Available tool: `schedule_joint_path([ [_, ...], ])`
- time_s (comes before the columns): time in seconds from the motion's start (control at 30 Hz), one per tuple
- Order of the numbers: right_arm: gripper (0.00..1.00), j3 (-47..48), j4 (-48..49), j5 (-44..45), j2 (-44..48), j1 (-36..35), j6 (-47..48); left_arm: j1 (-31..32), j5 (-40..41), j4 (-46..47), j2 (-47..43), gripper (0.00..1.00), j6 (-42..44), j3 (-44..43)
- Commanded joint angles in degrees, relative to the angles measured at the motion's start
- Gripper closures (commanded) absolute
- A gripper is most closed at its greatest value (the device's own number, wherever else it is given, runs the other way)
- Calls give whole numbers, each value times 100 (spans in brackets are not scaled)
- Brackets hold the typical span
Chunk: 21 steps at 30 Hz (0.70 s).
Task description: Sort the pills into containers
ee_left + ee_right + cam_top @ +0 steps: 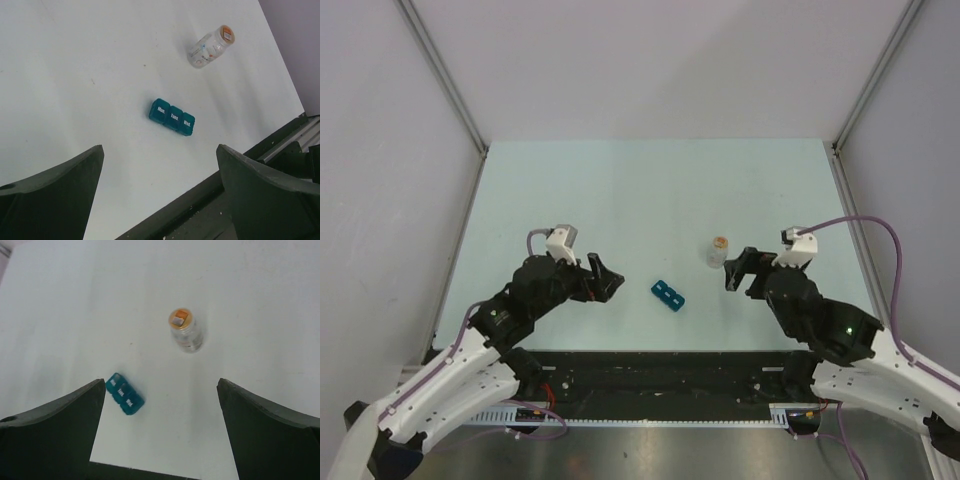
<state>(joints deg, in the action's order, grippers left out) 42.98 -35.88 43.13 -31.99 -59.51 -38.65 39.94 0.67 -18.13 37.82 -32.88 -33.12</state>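
The pill box [669, 296] is a bright teal-blue, and its three lids are lettered in white. The bottle [718, 251] is clear, with a tan-orange cap and a whitish label carrying faint blue and red print. The worktop [620, 190] is a plain, very pale mint green. The left hand [606, 281] and right hand [734, 270] are black, and look dark green-grey close up. The arms [535, 290] are black above white lower shells, with lilac cables [865, 218]. The walls [380, 200] are pale grey-lilac.

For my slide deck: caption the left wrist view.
Open left gripper faces the closed blue pill box on the table, clear bottle beyond.
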Motion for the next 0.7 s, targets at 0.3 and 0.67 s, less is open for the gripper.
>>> schedule_joint_path([
  [0.3,0,422,-104,-763,-695,1494,1017,-48,592,-455,-820,0,-60,87],
  [0.67,0,-114,28,-833,25,1600,1088,-48,777,-463,-1145,0,-174,184],
])
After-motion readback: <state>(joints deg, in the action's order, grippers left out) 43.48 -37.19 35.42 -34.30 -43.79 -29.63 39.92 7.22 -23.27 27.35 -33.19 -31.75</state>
